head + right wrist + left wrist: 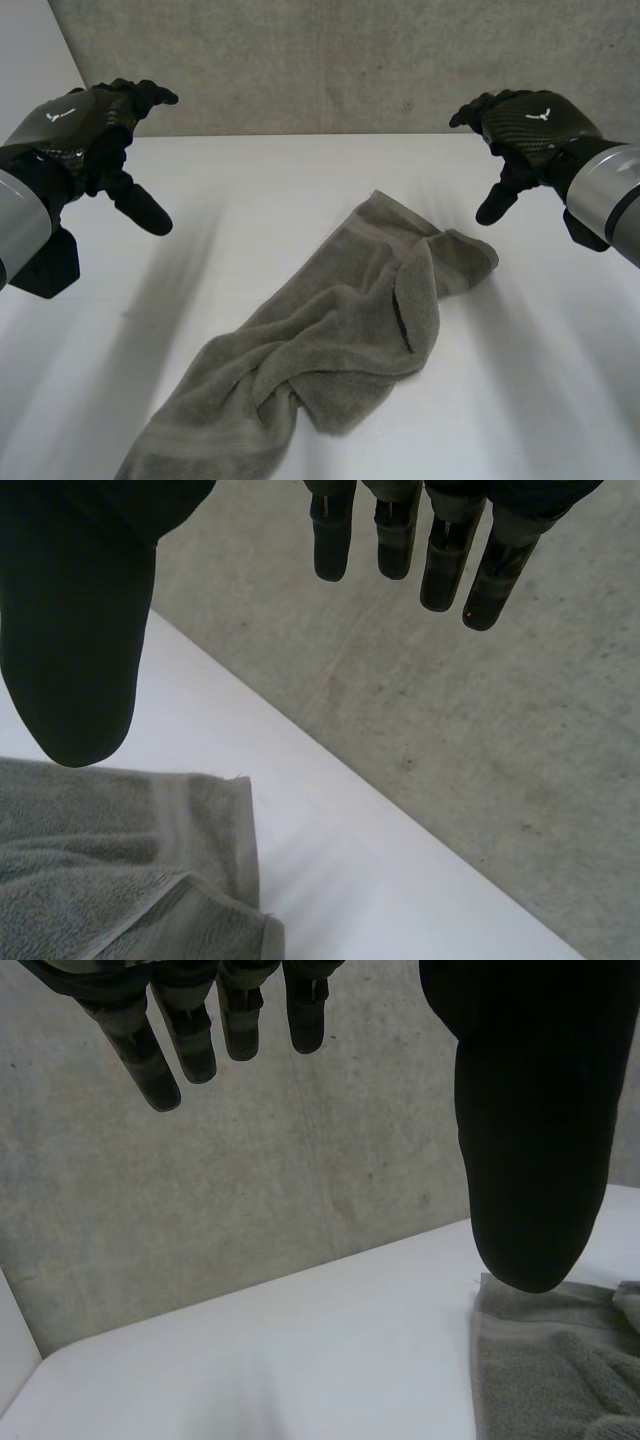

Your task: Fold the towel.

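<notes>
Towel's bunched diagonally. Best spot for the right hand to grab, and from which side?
Likely the far corner of the towel: it lies flat with its hem exposed, nearest the open right hand. Come from above on the far side; the middle is twisted and layered.

The towel (pixel 330 340) is of grey-green terry cloth, with a flat woven band near its short edges. It lies crumpled on the white table (pixel 250 200), as a long strip going diagonally from the near left side to the far right. Its middle is bunched and twisted into thick wrinkles, and at the far end one part is folded over itself.
</notes>
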You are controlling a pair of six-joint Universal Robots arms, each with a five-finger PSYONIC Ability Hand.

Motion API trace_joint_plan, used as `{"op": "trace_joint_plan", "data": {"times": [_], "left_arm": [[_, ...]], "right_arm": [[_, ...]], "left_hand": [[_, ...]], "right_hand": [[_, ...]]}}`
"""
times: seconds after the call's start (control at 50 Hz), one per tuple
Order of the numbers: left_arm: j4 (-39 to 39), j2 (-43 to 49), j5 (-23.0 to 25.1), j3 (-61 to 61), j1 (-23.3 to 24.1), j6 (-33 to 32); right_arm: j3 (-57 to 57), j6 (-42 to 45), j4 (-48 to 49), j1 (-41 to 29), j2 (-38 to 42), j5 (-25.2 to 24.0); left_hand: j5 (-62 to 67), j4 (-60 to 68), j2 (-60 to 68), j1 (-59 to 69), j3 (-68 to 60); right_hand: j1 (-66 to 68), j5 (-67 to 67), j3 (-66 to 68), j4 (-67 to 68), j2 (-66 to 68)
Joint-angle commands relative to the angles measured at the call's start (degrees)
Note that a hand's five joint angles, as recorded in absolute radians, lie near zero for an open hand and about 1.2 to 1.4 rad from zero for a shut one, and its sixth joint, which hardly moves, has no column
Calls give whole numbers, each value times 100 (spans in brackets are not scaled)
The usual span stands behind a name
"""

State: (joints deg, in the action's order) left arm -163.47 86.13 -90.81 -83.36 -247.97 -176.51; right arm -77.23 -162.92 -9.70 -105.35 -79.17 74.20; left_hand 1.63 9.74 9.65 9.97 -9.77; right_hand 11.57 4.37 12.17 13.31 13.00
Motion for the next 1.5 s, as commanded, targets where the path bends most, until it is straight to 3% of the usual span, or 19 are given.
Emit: {"op": "trace_joint_plan", "data": {"times": [0.02,0.06,0.16,0.34,0.38,0.4,0.42,0.44,0.48,0.58,0.74,0.94,1.0,1.18,1.34,1.36,1.38,1.4,1.5], "left_arm": [[-228,18,20,-399,-14,-15],[-429,35,11,-549,-23,-15],[-994,44,20,-1069,-269,-103],[-1240,176,72,-1657,-375,-77],[-1240,193,81,-1727,-366,-77],[-1240,211,90,-1797,-357,-77],[-1240,211,90,-1798,-357,-77],[-1240,220,107,-1868,-340,-85],[-1240,238,160,-1948,-340,-86],[-1205,308,450,-2115,-225,-50],[-1161,624,793,-2115,469,213],[-1143,1704,758,-1693,1777,679],[-1143,1915,740,-1631,1945,670],[-1178,2312,512,-1578,2033,618],[-1275,2769,-59,-1183,2033,582],[-1292,2856,-155,-1105,2033,574],[-1293,2926,-208,-1034,2033,574],[-1293,2927,-209,-1034,2033,574],[-1293,3059,-218,-946,2033,486]], "right_arm": [[-99,893,38,-29,622,-284],[-186,1899,29,-82,980,-336],[-170,3079,125,-398,1569,-319],[-160,3301,1154,-522,2406,-336],[-204,3284,1609,-539,2520,-345],[-204,3284,1611,-539,2520,-345],[-213,3284,1751,-574,2572,-363],[-213,3284,1752,-574,2573,-363],[-169,3284,1866,-697,2625,-363],[-134,3258,1866,-732,2494,-319],[41,2495,1849,-654,1993,-205],[68,2264,1664,-653,2046,279],[42,2273,1620,-645,2107,384],[-29,2273,1611,-645,2265,402],[7,2273,1620,-653,2423,332],[-2,2273,1620,-653,2441,305],[-2,2273,1620,-653,2441,305],[-2,2282,1620,-662,2476,296],[41,2308,1620,-653,2599,288]], "left_hand": [[-142,47,57,25,-45],[-142,47,57,25,-45],[-142,47,57,25,-45],[-142,47,57,25,-45],[-142,47,57,25,-45],[-142,47,57,25,-45],[-142,47,57,25,-45],[-142,47,57,25,-45],[-142,47,57,25,-45],[-91,98,107,75,-95],[363,552,562,529,-549],[3437,3626,3636,3604,-3624],[3710,3899,3908,3876,-3896],[3004,3193,3203,3170,-3190],[1944,2133,2143,2111,-2130],[1928,2116,2126,2094,-2114],[1927,2116,2126,2094,-2114],[1927,2116,2126,2094,-2114],[2045,2234,2244,2212,-2231]], "right_hand": [[-157,-437,-217,-331,-300],[-157,-437,-217,-331,-300],[-157,-437,-217,-331,-300],[255,-25,195,81,112],[2245,1965,2184,2071,2102],[2257,1977,2196,2083,2114],[3589,3309,3529,3415,3446],[3603,3323,3542,3429,3459],[6831,6551,6770,6657,6687],[6843,6563,6783,6669,6700],[6843,6563,6783,6669,6700],[6843,6563,6783,6669,6700],[6843,6563,6783,6669,6700],[6843,6563,6783,6669,6700],[6843,6563,6783,6669,6700],[5633,5354,5573,5459,5490],[5621,5341,5561,5447,5478],[4306,4026,4245,4132,4162],[3351,3071,3291,3177,3208]]}}
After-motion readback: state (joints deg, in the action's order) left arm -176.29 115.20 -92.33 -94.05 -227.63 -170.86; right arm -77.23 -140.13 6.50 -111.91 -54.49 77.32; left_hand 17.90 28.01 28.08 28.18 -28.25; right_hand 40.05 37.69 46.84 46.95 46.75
